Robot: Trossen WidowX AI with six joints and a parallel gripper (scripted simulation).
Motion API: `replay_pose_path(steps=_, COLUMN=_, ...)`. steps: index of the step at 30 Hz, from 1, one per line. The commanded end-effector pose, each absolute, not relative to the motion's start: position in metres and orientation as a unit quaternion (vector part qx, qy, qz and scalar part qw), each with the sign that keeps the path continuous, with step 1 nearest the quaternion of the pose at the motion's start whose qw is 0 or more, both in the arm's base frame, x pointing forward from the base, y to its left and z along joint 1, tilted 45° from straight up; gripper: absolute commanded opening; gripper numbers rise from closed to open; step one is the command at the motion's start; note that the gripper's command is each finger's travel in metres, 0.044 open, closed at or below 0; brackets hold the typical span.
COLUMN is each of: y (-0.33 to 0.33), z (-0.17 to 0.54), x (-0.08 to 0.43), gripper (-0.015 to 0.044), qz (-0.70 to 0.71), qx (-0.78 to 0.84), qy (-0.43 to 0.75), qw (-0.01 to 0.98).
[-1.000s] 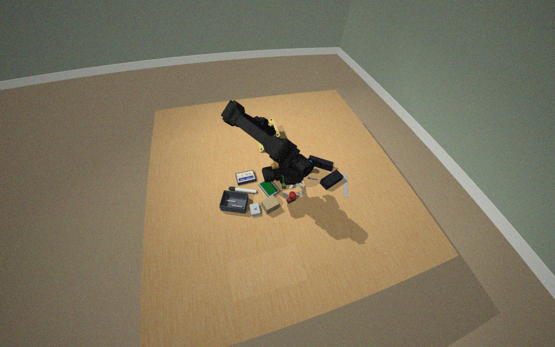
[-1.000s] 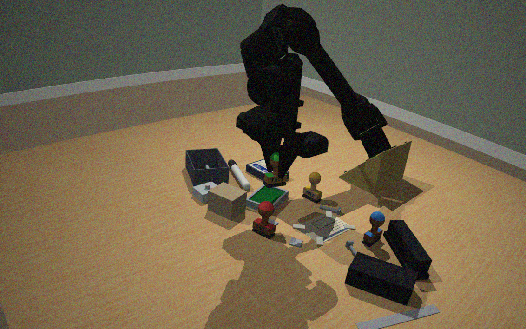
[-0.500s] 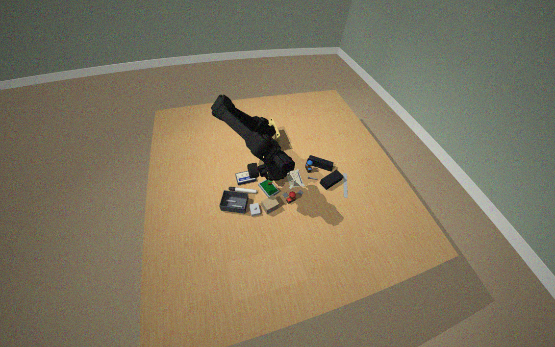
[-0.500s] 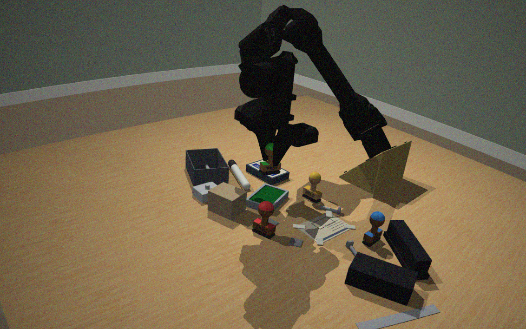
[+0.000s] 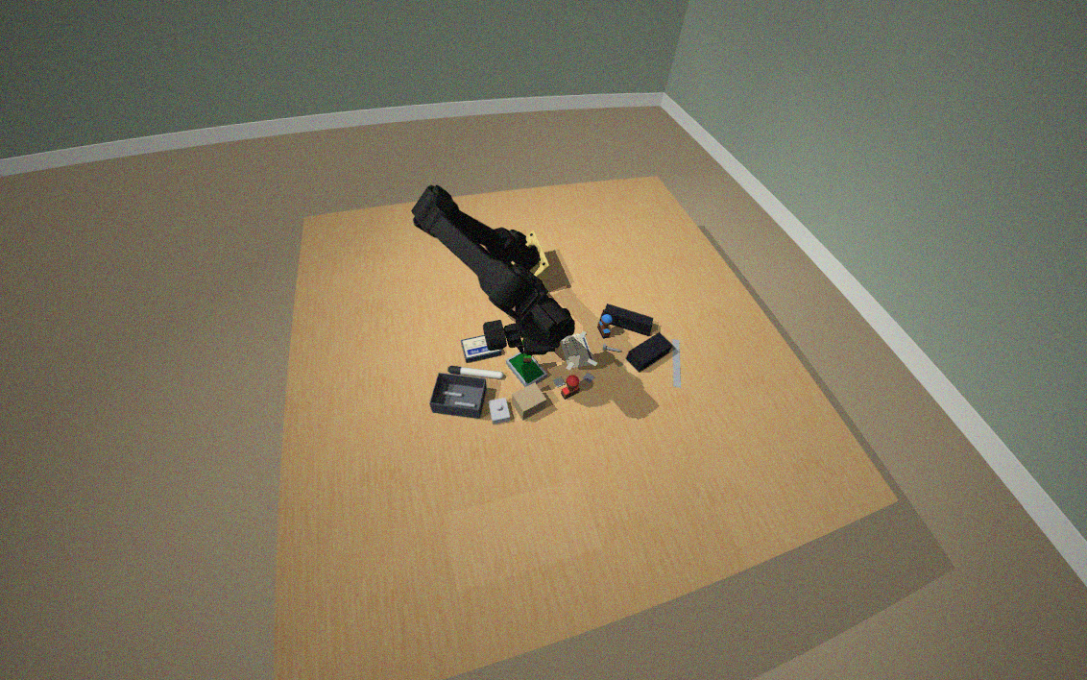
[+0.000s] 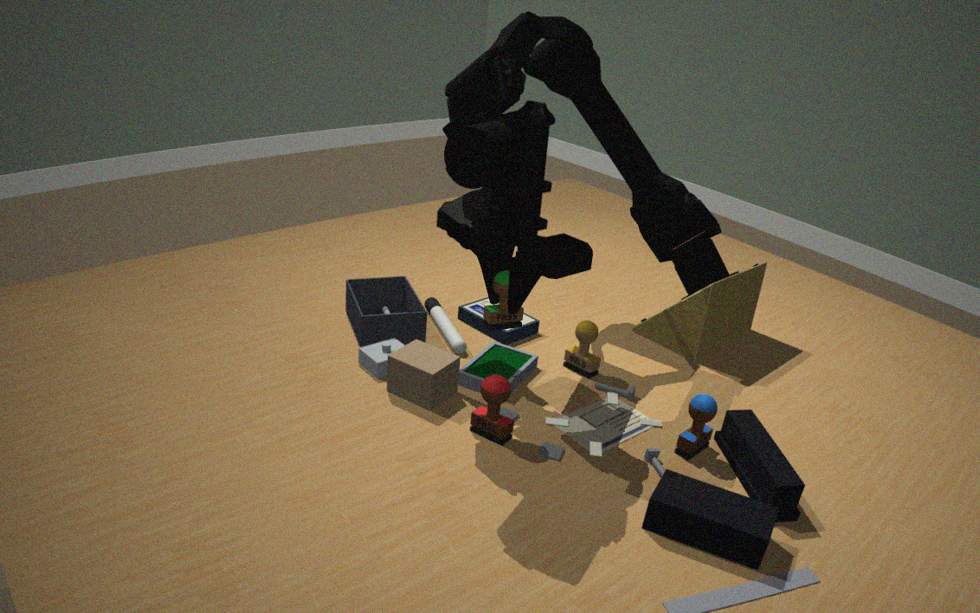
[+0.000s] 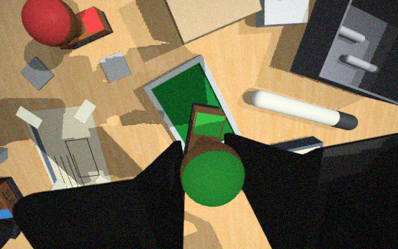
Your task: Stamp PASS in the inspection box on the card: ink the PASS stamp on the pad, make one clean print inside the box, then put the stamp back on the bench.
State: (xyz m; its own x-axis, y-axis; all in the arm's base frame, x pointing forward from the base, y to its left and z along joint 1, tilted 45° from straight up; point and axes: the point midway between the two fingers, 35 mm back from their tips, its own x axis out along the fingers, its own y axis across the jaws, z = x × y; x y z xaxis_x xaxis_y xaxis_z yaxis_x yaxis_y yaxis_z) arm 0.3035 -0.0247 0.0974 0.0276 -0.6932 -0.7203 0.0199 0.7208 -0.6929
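Top view: reaches over the green ink pad (image 5: pixel 526 370) (image 6: pixel 499 359) (image 7: pixel 179 91) with the hand (image 5: pixel 524 352) (image 6: pixel 503 306) (image 7: pixel 203 143); shows the card (image 5: pixel 573 351) (image 6: pixel 614 426) (image 7: pixel 49 130) beside that pad.

Exterior view: grips the PASS stamp (image 5: pixel 527 360) (image 6: pixel 503 312) (image 7: pixel 213 177) upright in the hand, raised above the ink pad; shows the yellow-knobbed HOLD stamp (image 6: pixel 586 333) and red-knobbed stamp (image 5: pixel 571 383) (image 6: pixel 495 390) (image 7: pixel 47 22) standing near the pad.

Wrist view: clasps the green-knobbed PASS stamp between both fingers, overlapping one end of the ink pad; shows the white marker (image 5: pixel 478 373) (image 6: pixel 446 326) (image 7: pixel 299 107) lying near the pad.

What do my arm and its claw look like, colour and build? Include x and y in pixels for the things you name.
The arm (image 5: pixel 500 280) (image 6: pixel 614 122) is matte black all over, with chunky angular housings at the joints. The claw (image 6: pixel 510 306) (image 7: pixel 203 143) has two black fingers, broad at the back and tapering towards the tips. No markings or cables are discernible.
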Motion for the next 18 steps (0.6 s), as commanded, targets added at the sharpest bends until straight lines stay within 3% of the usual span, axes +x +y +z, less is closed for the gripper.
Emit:
replay_pose_path(steps=1, y=-0.0278, z=0.0945, x=0.3024, gripper=0.0, qz=-0.267, qx=-0.264, qy=0.645, qw=0.665)
replay_pose_path(steps=18, y=-0.0357, z=0.0865, x=0.3031, gripper=0.0, qz=-0.267, qx=-0.264, qy=0.645, qw=0.666)
